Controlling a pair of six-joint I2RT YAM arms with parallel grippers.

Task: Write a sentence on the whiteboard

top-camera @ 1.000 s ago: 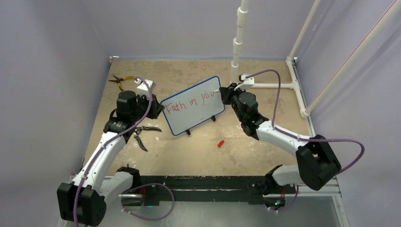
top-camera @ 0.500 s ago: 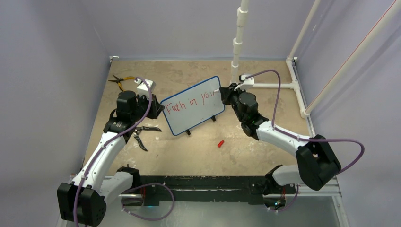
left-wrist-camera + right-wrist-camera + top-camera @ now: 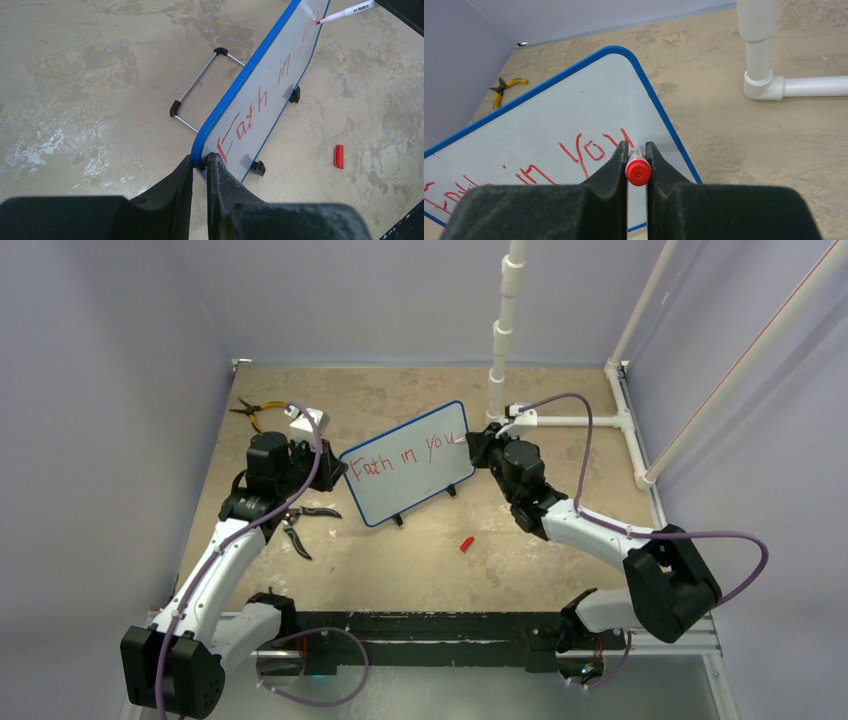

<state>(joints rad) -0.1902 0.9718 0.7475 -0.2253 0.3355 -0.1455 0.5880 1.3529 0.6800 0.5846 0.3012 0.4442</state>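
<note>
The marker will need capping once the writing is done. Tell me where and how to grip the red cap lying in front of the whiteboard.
I would take the red cap across its middle, coming straight down from above. It lies flat on the table, clear of the whiteboard, so its top, long sides and ends are free; turn the jaws crosswise to its length.

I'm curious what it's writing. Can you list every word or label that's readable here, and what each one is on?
"Fath in you": red handwriting on the whiteboard.
Dark brand print on the marker: too small and blurred to read.
No other text shows.
</note>
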